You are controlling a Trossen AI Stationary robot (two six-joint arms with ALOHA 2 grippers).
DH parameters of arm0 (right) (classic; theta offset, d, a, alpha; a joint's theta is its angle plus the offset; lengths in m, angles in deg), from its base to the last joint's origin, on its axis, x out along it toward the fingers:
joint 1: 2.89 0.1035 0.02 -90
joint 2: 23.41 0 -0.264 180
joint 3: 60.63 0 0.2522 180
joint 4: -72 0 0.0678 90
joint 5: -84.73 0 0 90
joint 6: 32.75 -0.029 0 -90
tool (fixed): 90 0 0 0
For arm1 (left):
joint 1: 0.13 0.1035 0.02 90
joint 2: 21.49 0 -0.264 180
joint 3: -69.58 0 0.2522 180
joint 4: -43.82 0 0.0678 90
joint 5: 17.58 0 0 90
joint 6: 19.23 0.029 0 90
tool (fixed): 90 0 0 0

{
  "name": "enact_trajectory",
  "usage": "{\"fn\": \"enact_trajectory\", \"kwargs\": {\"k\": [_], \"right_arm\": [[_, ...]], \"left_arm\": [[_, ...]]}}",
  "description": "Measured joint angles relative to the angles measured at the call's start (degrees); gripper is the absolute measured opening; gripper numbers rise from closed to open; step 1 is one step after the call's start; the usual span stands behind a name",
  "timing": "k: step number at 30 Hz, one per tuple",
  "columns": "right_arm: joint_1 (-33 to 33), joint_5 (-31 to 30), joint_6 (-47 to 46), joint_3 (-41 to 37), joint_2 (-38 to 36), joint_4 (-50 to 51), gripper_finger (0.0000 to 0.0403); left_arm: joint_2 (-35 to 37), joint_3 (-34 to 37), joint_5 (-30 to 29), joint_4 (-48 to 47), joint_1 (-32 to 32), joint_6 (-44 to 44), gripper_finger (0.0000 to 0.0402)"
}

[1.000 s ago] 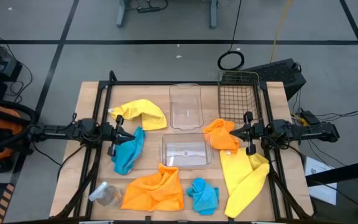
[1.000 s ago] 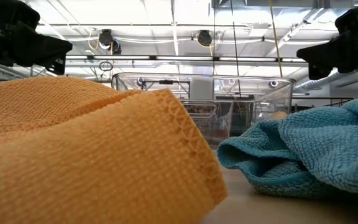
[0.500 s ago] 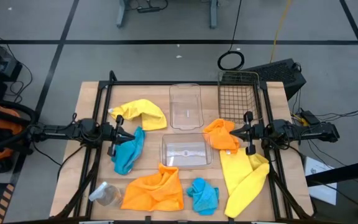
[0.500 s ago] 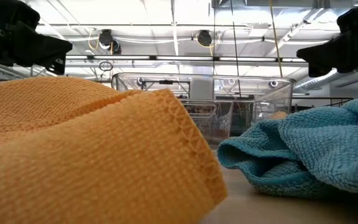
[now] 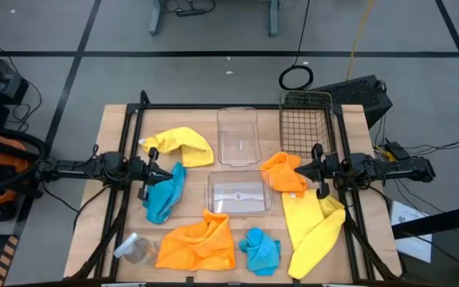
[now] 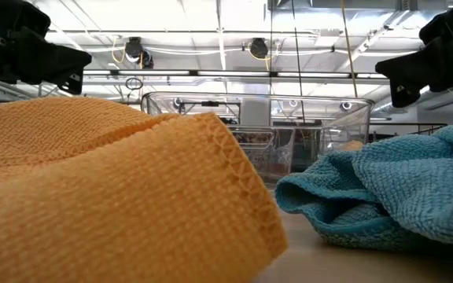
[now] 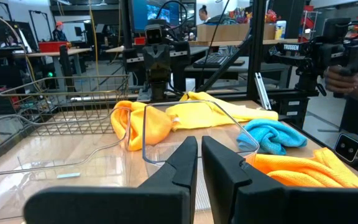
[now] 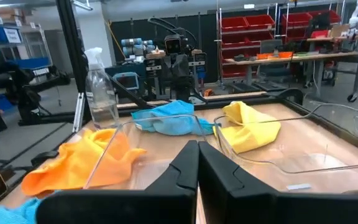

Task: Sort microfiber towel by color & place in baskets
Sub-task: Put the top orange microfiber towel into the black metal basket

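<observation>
The left gripper [image 5: 168, 169] hangs at centre-left of the high view, its fingers [image 7: 182, 163] nearly pressed together with nothing between them, tips over the upper corner of a turquoise towel [image 5: 164, 196]. The right gripper [image 5: 297, 169] mirrors it at centre-right, jaws closed on nothing, its tip at the edge of a crumpled orange towel [image 5: 284, 173].

Outward from the left gripper, a yellow towel [image 5: 181, 146] lies just above it. Between the arms sits a clear bin [image 5: 239, 192], with a second clear bin [image 5: 237, 136] above it and the wire-mesh basket [image 5: 305, 119] at upper right; all three look empty. Below the right gripper a long yellow towel [image 5: 312, 229] trails toward the lower right. Along the bottom edge lie a large orange towel [image 5: 199, 241], a small turquoise towel [image 5: 260, 249], and a clear spray bottle [image 5: 136, 249] at lower left.

The cloths look light, limp and grippy, so they will likely drape and drag neighbours when lifted. A raised fold or bunched ridge seems the best place to pinch; the orange towel by the right gripper offers one at its crumpled top.
</observation>
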Motion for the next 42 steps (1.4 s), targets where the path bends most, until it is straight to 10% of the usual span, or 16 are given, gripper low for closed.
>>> {"fn": "enact_trajectory", "kwargs": {"k": [19,42], "right_arm": [[0.00,-1.97,0.37,5.19,3.31,-0.08,0.0000],[-0.03,-5.86,4.98,50.20,28.73,23.01,0.0000]], "left_arm": [[0.01,0.00,-0.69,0.08,0.00,0.04,0.0032],[0.01,0.00,-5.96,0.74,0.00,0.04,0.0032]]}}
